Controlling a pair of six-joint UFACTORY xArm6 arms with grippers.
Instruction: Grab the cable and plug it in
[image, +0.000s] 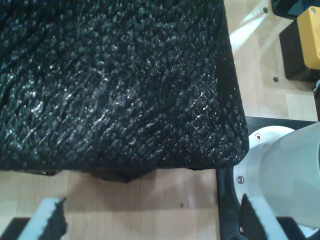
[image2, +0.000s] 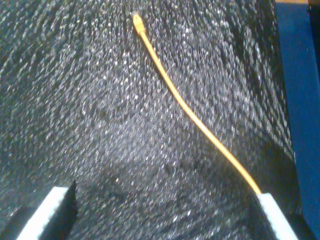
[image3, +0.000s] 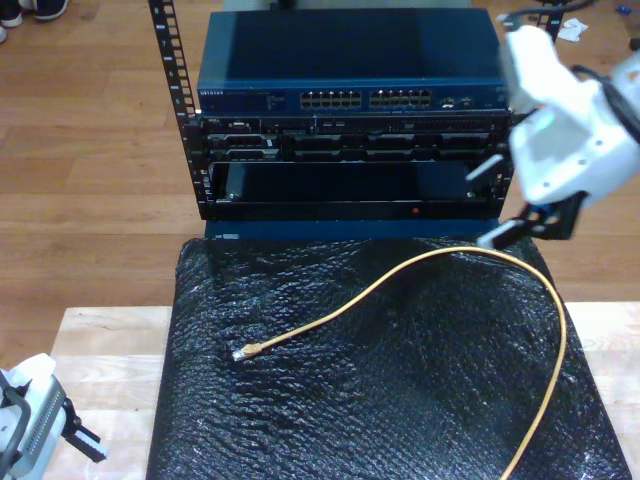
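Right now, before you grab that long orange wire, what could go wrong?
Three things, I think. The thin yellow-orange cable lies flat on the crinkly black foam mat, so my second pincer, which is open, might pinch mat instead. The small clear plug could slip or twist if I hold it crooked. And the ports on the blue network switch are tiny, so I might miss one.

Yellow-orange cable lies curved, loose, clear-plugged.
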